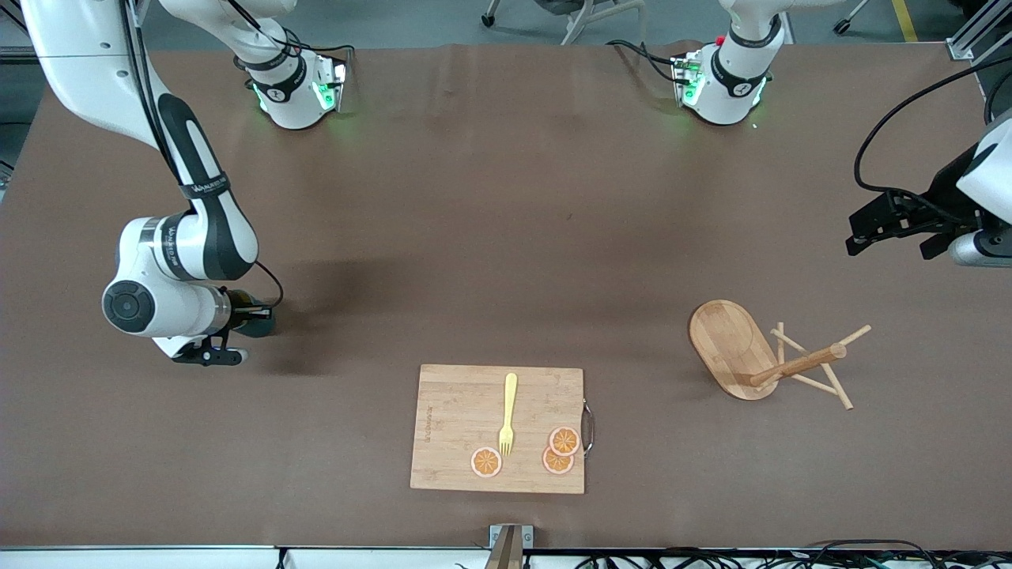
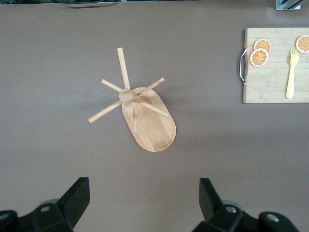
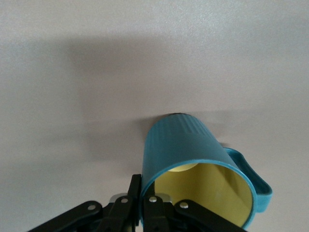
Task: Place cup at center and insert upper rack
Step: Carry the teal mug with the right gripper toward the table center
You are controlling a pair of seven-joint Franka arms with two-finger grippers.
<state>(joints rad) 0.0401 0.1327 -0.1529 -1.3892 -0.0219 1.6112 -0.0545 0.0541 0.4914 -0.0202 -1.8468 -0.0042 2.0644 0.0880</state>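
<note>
Brown mat, chair legs past the table's top edge.

My right gripper (image 3: 141, 203) pinched the rim of the cup (image 3: 203, 169) low at the right arm's end of the table (image 1: 506, 237). My left gripper (image 2: 145, 203) hung spread above the upper rack (image 1: 779, 359), which stood beside the cutting board (image 1: 498, 427) carrying a fork (image 1: 507, 415) and orange slices (image 1: 561, 450).
</note>
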